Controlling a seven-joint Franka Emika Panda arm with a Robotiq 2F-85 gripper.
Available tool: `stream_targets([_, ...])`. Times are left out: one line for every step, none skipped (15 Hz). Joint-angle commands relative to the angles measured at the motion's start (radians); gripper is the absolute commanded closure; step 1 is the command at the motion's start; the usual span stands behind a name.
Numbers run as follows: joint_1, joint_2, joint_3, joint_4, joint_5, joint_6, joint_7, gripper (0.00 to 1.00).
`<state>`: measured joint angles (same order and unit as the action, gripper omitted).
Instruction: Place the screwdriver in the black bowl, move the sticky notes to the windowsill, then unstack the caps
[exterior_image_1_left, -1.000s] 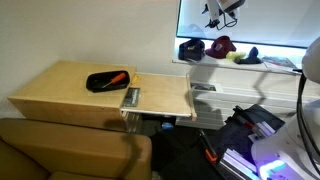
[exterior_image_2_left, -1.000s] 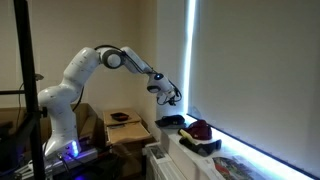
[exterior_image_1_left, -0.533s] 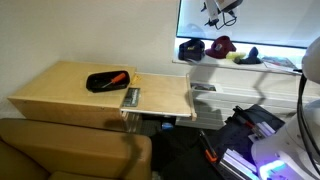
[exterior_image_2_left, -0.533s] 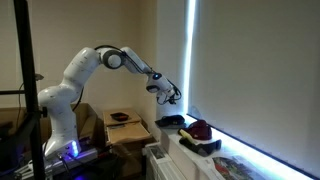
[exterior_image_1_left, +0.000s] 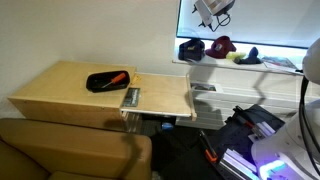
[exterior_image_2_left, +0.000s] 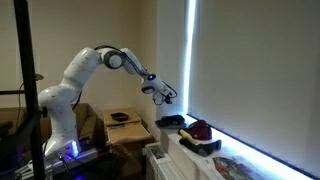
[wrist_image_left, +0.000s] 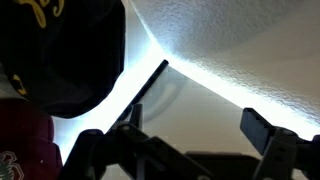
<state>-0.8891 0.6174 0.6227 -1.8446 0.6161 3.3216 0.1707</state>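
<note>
Gripper hangs high above the windowsill, against the bright window, and the top edge of the exterior view cuts part of it off. Fingers spread wide, nothing between them. The wrist view confirms it: two dark fingers stand apart at the bottom of the frame, with only glare and textured white wall between.

On the windowsill sit the caps, side by side. The dark cap is at the left end and the red cap is just right of it. Whether they touch is hard to tell at this size. From the wrist, the dark cap fills the upper left, yellow stitching cut off at the edge, and a good part of the red cap shows in the lower corner.

Well away from the windowsill, on the wooden table, the black bowl holds the screwdriver. Its orange handle is plain, and its shaft shows against the black. A small grey object lies on the table's windowsill side.

Sticky notes: too small to pick out. There are pale shapes at the windowsill's right end, but I cannot tell what they are.

In an exterior view the arm reaches toward the windowsill, gripper above the caps, plainly lit against the wall beside the window.
</note>
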Motion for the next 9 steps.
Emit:
stream_targets([0.214,-0.052,-0.255,-0.069,0.037,0.054,-0.007,0.00])
stream_targets([0.291,-0.037,-0.338,-0.067,0.053,0.080,-0.016,0.00])
stream_targets([0.367,-0.030,-0.421,-0.076,0.081,0.066,-0.041,0.00])
stream_targets([0.445,-0.012,-0.502,-0.071,0.102,0.053,-0.060,0.00])
stream_targets([0.525,0.001,-0.586,-0.077,0.129,0.043,-0.076,0.00])
stream_targets([0.604,0.012,-0.669,-0.061,0.126,-0.047,-0.070,0.00])
stream_targets([0.681,0.028,-0.751,-0.049,0.117,-0.114,-0.049,0.00])
stream_targets([0.755,0.050,-0.832,-0.032,0.083,-0.188,-0.013,0.00])
stream_targets([0.793,0.062,-0.869,-0.021,0.046,-0.258,0.009,0.00])
